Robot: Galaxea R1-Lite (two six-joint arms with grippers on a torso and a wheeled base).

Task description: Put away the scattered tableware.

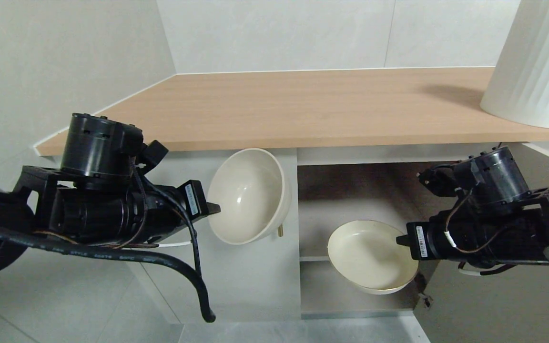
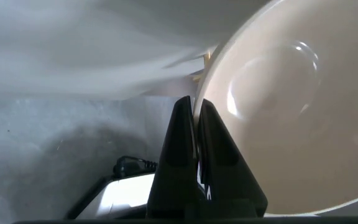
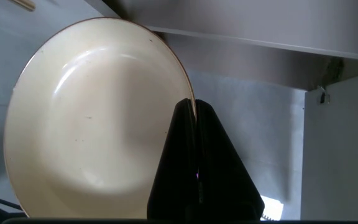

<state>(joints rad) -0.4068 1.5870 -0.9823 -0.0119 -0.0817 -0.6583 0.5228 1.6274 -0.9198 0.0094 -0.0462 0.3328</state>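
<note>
Your main risk is the grip. Each dish hangs from a thin pinch on its rim, and the glaze looks slick, so a quick swing or a knock could make either one pivot or slip out.

The left pincer (image 1: pixel 215 208) is clamped on the left rim of the bowl (image 1: pixel 248 195). The bowl is in the air below the counter (image 1: pixel 303 105), in front of the shut door (image 1: pixel 250 281) and just beside its knob (image 1: pixel 280 231). If you move it right without pulling it nearer first, I think it could clip the knob or the door's edge.

The right pincer (image 1: pixel 401 239) is closed on the right rim of the plate (image 1: pixel 370 255), which is tilted at the mouth of the open cabinet (image 1: pixel 350 190), around the level of the shelf (image 1: pixel 312 258). If you push in at that tilt, the low edge may catch the shelf's front. The hinge (image 1: pixel 424 298) sits near the right arm.

Send both dishes to the opening together and they could strike each other, so take them one at a time.

The bowl is deep, cream and glossy, and tipped on its side with its hollow facing left and toward you. The plate is shallow and cream with a fine darker line round the rim. Both look whole and clean.
</note>
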